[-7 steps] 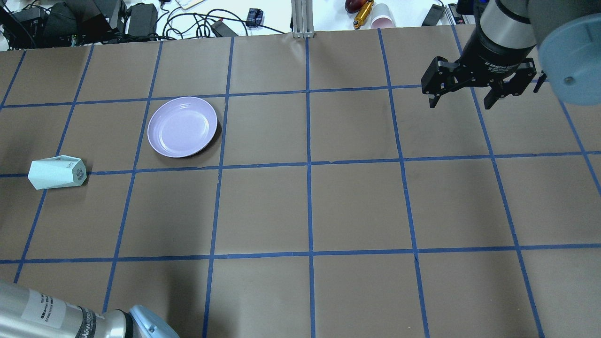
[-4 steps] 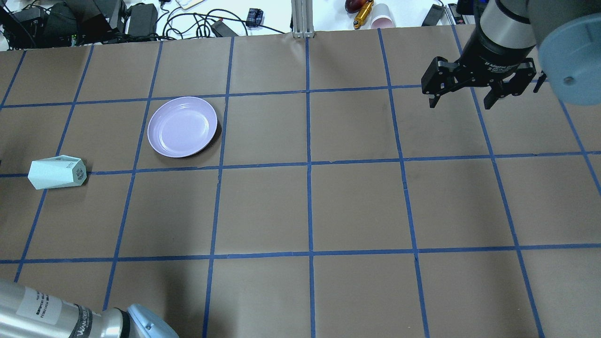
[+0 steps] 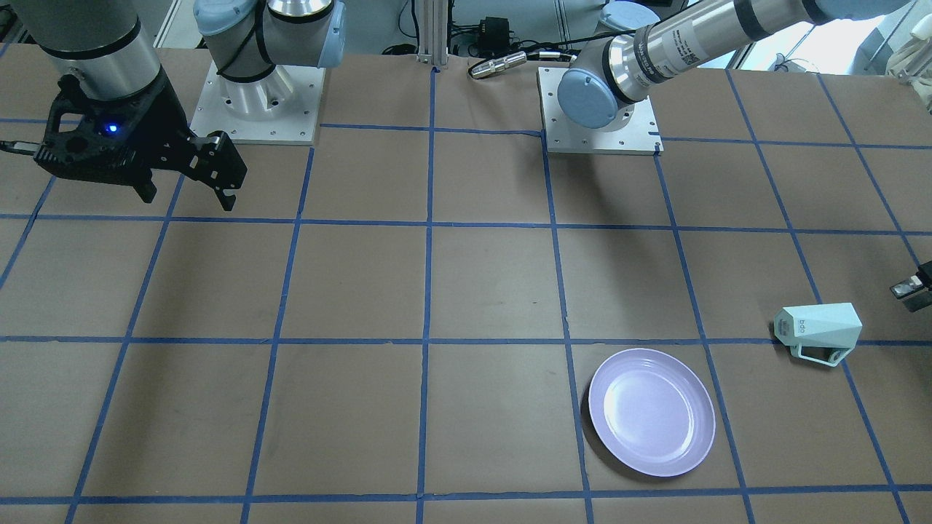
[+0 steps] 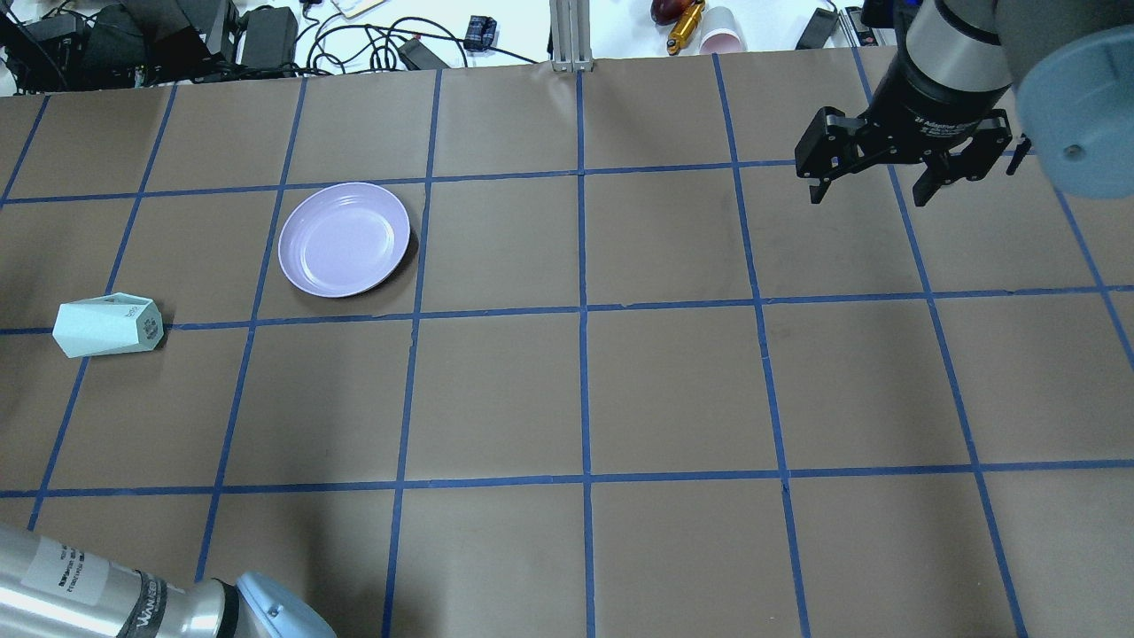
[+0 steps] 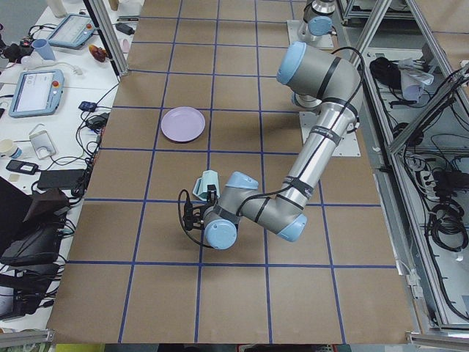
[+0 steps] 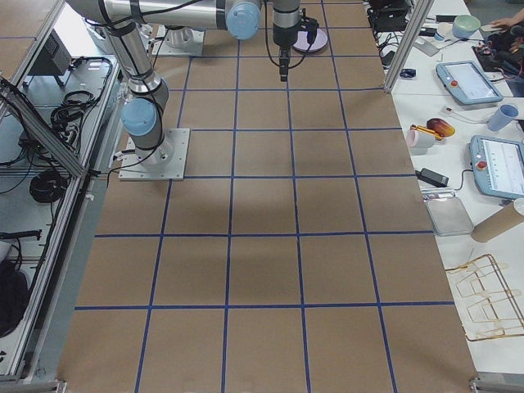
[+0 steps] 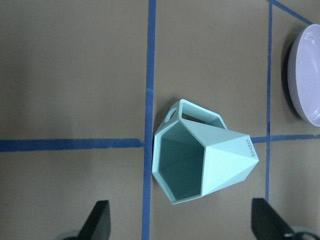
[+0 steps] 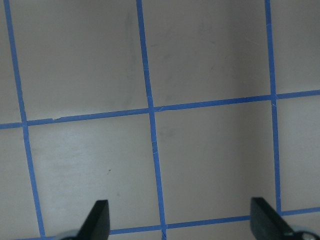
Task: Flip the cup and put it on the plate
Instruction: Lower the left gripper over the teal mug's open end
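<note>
Cup count is one: the mint-green cup (image 4: 108,326) lies on its side on the worktop (image 4: 673,390), at a blue tape line (image 4: 496,312). Its open mouth is turned towards my left hand (image 7: 182,222) and its lettered base towards the plate's side. The handle lies on the side away from my base. One lavender plate (image 4: 344,239) sits near the cup but apart from it, with nothing on it. I have two hands. My left hand has its fingers spread wide just short of the cup's mouth, touching nothing. My right hand (image 4: 868,190) hangs over the far right of the worktop, well apart from both things, its fingers also spread and holding nothing.
</note>
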